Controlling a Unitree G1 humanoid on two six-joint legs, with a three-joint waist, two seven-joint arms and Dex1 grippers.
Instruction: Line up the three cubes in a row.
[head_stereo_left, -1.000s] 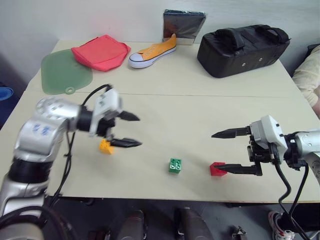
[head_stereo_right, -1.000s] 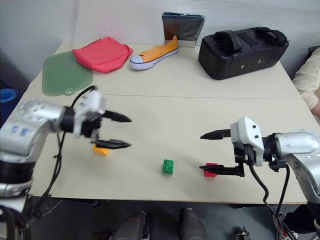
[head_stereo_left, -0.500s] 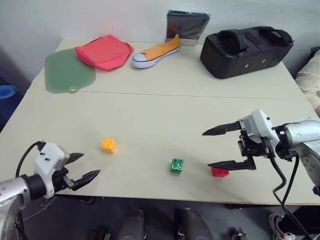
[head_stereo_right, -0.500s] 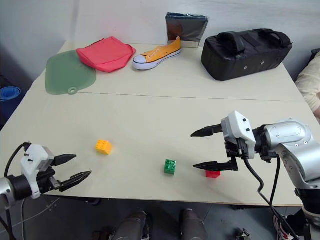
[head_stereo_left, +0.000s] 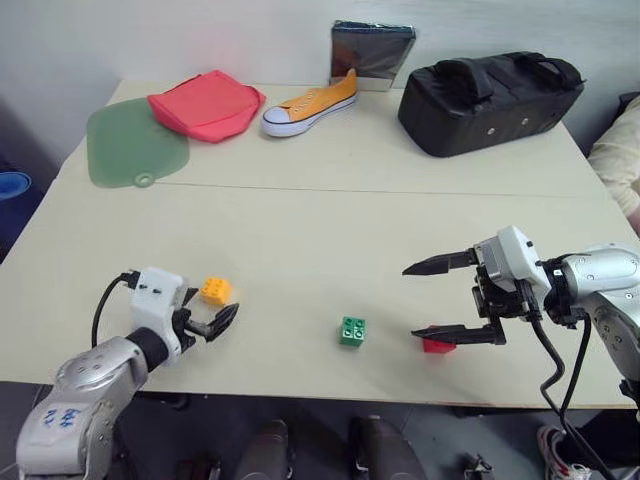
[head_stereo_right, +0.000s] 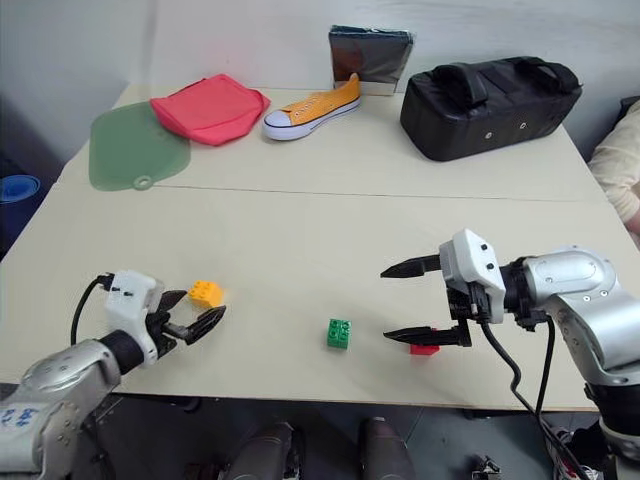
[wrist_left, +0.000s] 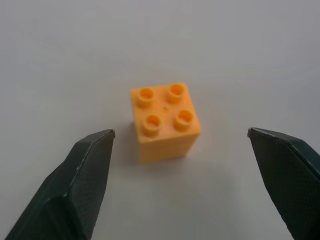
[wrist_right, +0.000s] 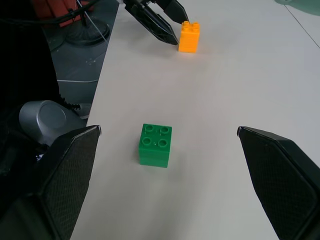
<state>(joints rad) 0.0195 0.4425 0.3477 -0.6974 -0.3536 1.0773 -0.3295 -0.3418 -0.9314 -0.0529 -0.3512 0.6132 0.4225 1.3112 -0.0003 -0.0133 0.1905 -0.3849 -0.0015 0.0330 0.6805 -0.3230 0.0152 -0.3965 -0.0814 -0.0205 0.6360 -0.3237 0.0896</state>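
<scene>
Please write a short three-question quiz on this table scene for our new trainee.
1. True or false: the left hand is shut on the yellow-orange cube.
2. Which cube lies between the other two: A red, B green, C yellow-orange?
3. Fill in: the right hand hangs open over the ___ cube.

Key:
1. False; its open fingers sit just short of it.
2. B, the green cube.
3. Red; the red cube lies under its lower finger.

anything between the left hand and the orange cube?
Nothing: bare table between the open left hand and the orange cube, seen in the left wrist view.
</scene>
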